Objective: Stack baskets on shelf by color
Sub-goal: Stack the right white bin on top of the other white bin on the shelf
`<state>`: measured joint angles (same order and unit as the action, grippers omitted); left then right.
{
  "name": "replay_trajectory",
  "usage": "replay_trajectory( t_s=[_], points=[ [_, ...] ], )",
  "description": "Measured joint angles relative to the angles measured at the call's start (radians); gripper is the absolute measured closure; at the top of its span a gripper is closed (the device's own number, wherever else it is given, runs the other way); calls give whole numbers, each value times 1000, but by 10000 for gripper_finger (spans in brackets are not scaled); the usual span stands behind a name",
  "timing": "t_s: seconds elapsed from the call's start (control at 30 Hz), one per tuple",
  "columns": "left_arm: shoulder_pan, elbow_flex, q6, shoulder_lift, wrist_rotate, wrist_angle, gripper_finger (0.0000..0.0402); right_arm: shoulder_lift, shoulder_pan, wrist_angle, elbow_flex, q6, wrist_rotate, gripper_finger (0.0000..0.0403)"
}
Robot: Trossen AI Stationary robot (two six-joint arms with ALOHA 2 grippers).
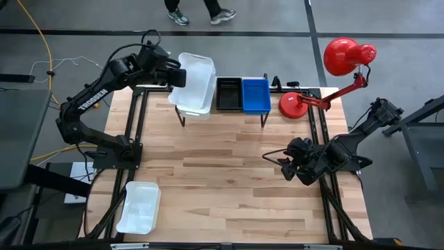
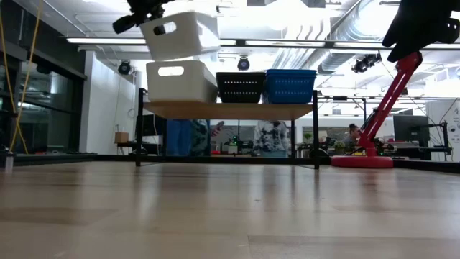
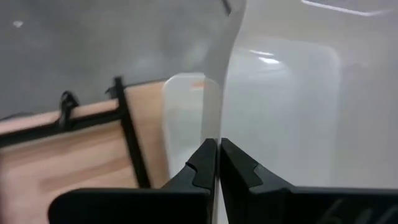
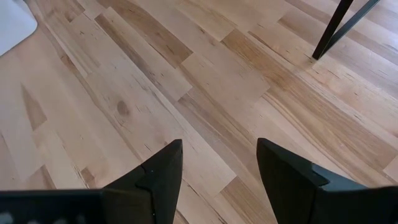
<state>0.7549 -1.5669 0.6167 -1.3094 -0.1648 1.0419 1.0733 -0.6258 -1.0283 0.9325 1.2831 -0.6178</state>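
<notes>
My left gripper is shut on a white basket above the shelf's left end. In the low view this basket hangs over a second white basket that rests by its bottom on the shelf's plank. A black basket and a blue basket sit side by side on the shelf to its right. A third white basket lies on the table near the near-left corner. My right gripper is open over bare table on the right side. My left gripper pinches the held white basket's long side wall, the one facing the table's left, one finger inside and one outside. The fingers reach in from the table's left. The basket is lifted clear, slightly tilted, just above the white basket on the shelf.
A red desk lamp stands at the table's far right, its base next to the shelf's right end. Bare wooden tabletop lies between the shelf and the near edge. People stand beyond the far edge.
</notes>
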Motion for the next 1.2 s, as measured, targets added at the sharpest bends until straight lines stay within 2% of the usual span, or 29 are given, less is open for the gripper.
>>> replay_trajectory(
  t_s=[0.17,0.47,0.83,1.07,1.2],
  points=[
    [34,0,4,-18,4,78,401,0,0,0,0,0,0,211],
    [44,0,9,-81,59,87,401,0,0,-1,0,0,0,211],
    [44,0,23,-134,49,99,401,0,0,-2,0,0,0,211],
    [44,0,-23,-138,49,98,401,0,0,-2,0,0,0,211],
    [44,0,-26,-138,50,96,391,0,0,-5,0,0,0,211]
  ],
)
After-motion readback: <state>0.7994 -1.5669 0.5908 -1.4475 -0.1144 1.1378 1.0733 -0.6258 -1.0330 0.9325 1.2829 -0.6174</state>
